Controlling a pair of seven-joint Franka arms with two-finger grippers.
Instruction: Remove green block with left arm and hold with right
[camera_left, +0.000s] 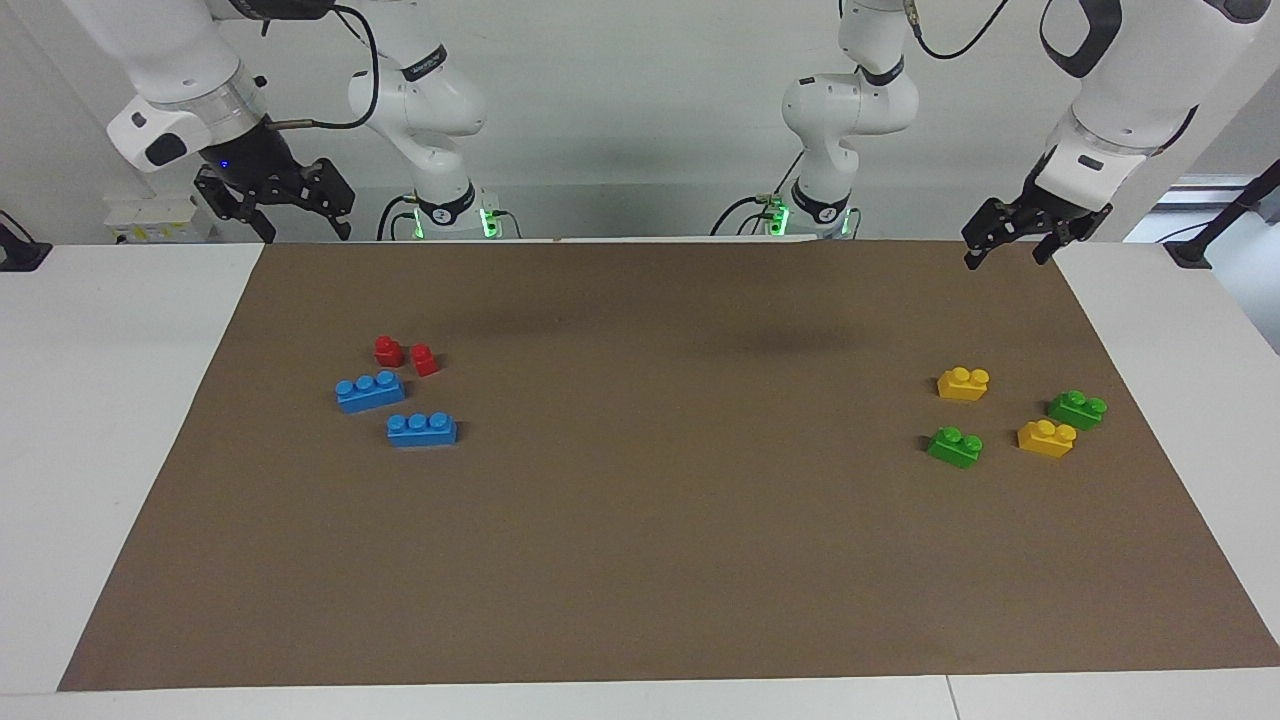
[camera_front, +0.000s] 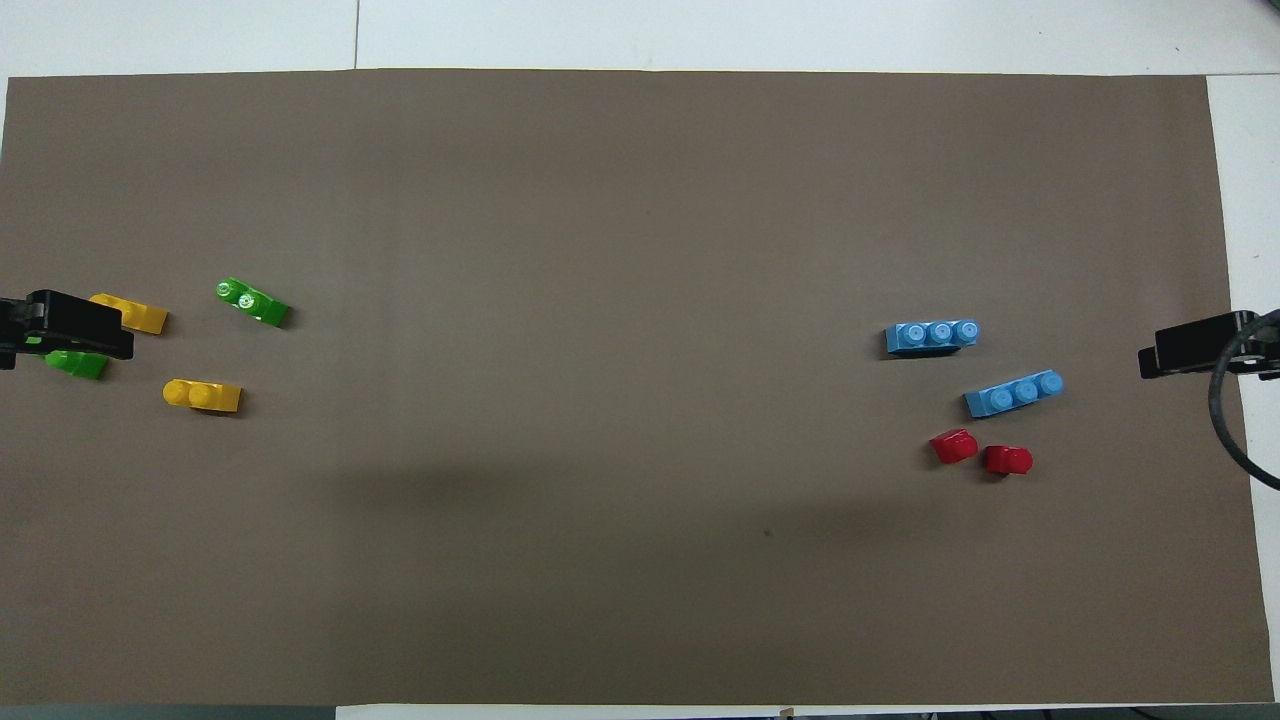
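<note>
On the brown paper mat (camera_left: 640, 560): two small green plastic two-stud bricks (camera_left: 955, 446) (camera_left: 1077, 409), two yellow (camera_left: 963, 383) (camera_left: 1046, 438), two blue three-stud (camera_left: 370, 391) (camera_left: 422, 428), two red (camera_left: 388, 350) (camera_left: 424, 359). Left gripper (camera_left: 1008, 245) and right gripper (camera_left: 297, 222) hang above the middle of the mat's short sides, jaws spread, empty.

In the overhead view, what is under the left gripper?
The raised, open left gripper covers part of one green block and the end of a yellow block. In the facing view it touches neither.
</note>
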